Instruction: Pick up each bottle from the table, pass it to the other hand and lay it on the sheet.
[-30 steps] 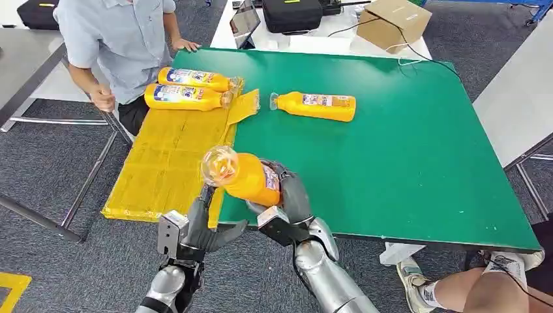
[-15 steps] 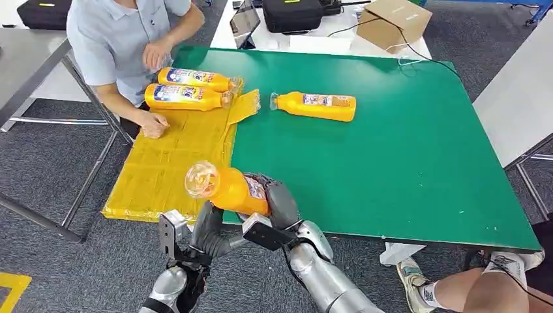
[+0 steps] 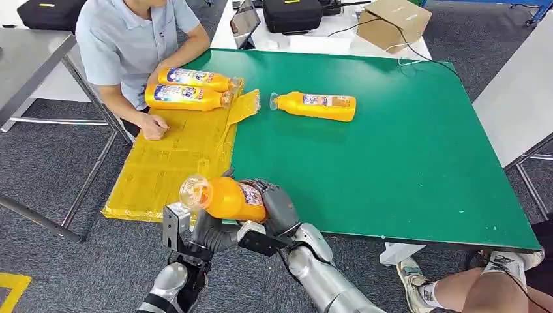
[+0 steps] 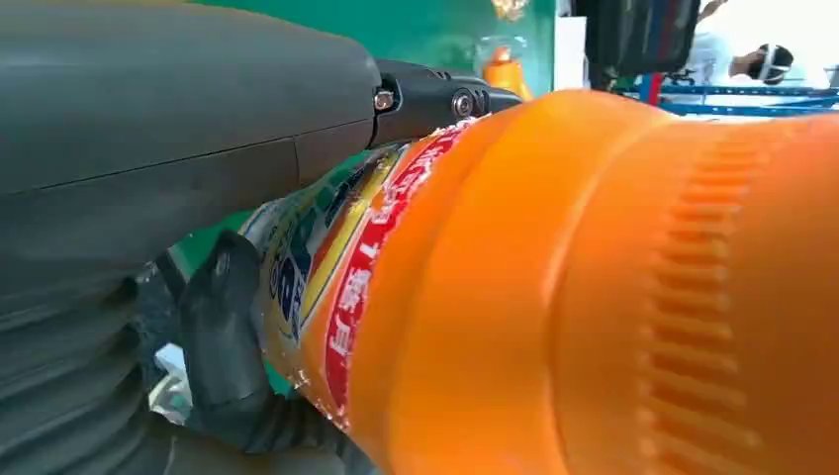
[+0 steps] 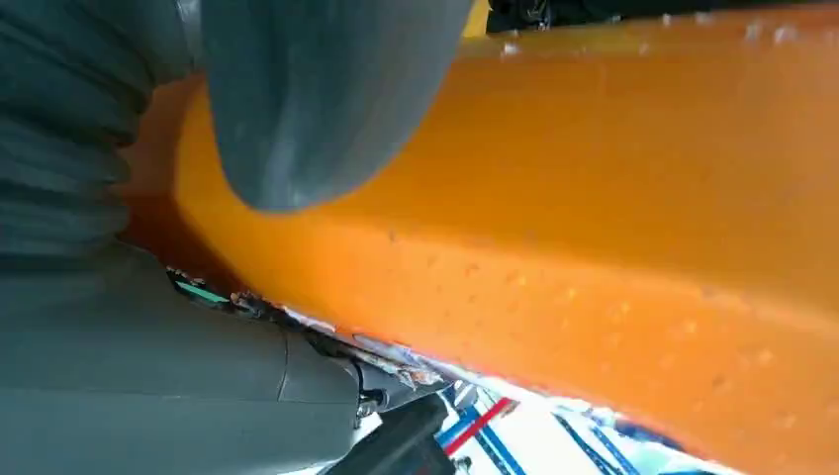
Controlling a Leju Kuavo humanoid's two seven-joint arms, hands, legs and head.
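1. The green surface [image 3: 404, 163] takes up most of the room in front of the robot, with a white table behind its far edge carrying a black case [image 3: 291, 13] and a cardboard box [image 3: 393, 21].
2. A yellow sheet [image 3: 163, 166] lies along the surface's left edge, running from the near-left corner up toward the far-left corner; one flap of it folds over onto the green.
3. A person [image 3: 130, 45] in a light blue shirt sits at the far-left corner, one hand resting on the sheet.
4. The robot's right hand [image 3: 277, 203] is wrapped around the label end of the held bottle [image 3: 225, 197] — thumb and fingers closed on its body, as the right wrist view shows close up.
5. The left hand [image 3: 207, 231] is under the same bottle just off the near edge; in the left wrist view its thumb and dark fingers lie against the bottle, but I cannot tell whether they are actually gripping it.
6. The held bottle is orange, lying roughly level in the air over the near edge beside the sheet's near corner, clear cap end pointing left.
7. Two more orange bottles [image 3: 189, 88] lie side by side at the sheet's far end.
8. A fourth bottle [image 3: 316, 105] lies on its side on the bare green — near the far edge, just beside the folded flap.
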